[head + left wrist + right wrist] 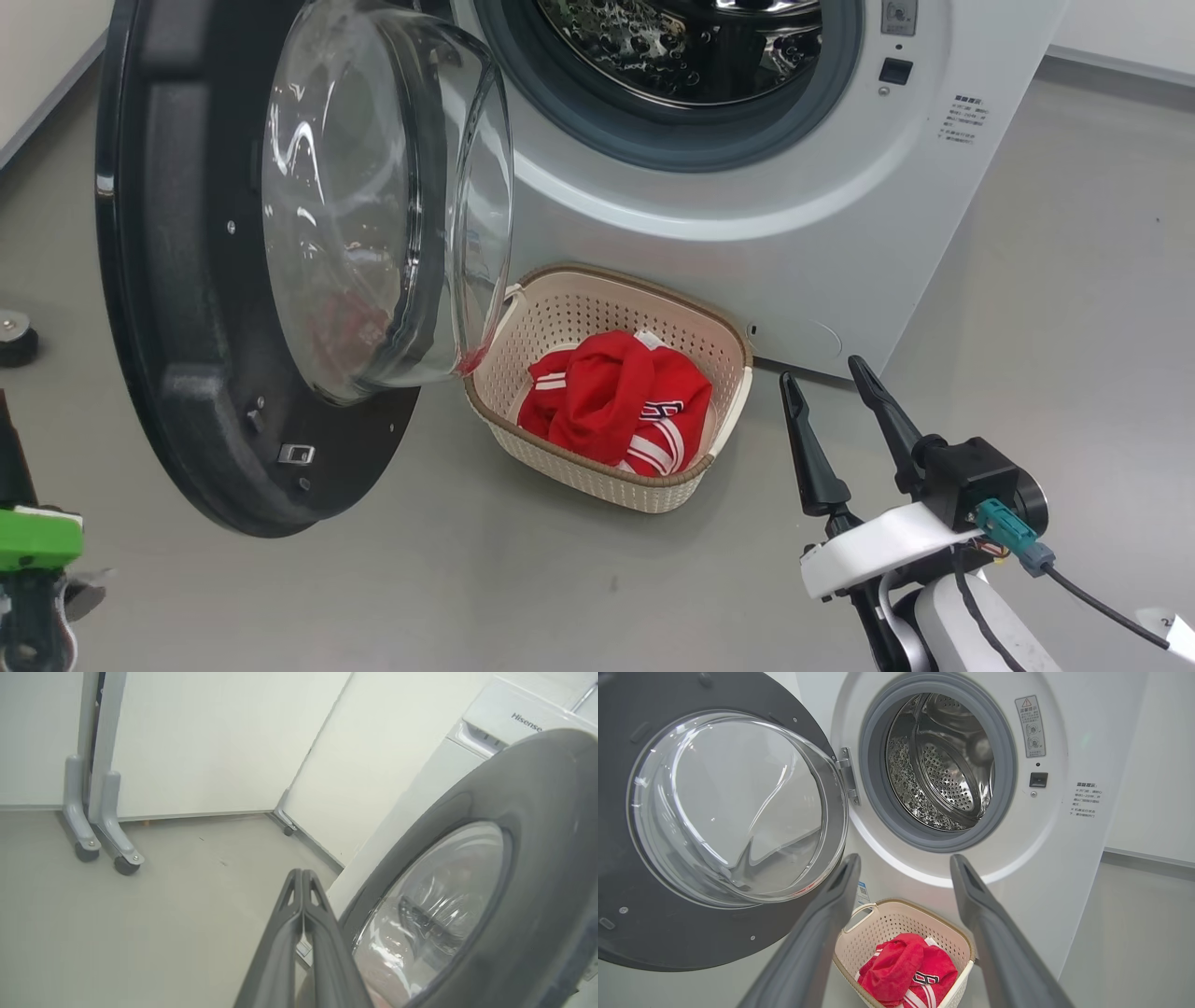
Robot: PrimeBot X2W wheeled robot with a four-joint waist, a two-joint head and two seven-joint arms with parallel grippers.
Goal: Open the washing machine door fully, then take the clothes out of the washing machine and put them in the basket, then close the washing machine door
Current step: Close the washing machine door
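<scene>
The washing machine (794, 233) stands with its steel drum (943, 765) showing no clothes inside. Its door (168, 280) is swung wide open to the left, glass bowl facing the basket. The cream basket (597, 317) sits on the floor against the washer's front, and the red clothes (607, 401) lie bunched in it. My right gripper (823, 371) hovers open to the right of the basket, with nothing between its fingers; in the right wrist view (906, 858) it points at the washer over the basket (957, 947). My left gripper (302, 873) is shut and empty, just beside the door's outer face (537, 812).
Grey floor spreads around the washer. Left of the door stand white wall panels and a grey frame on castors (103, 826). A small dark wheeled foot (14, 336) rests at the far left. Part of my left arm shows green (37, 537) at the lower left.
</scene>
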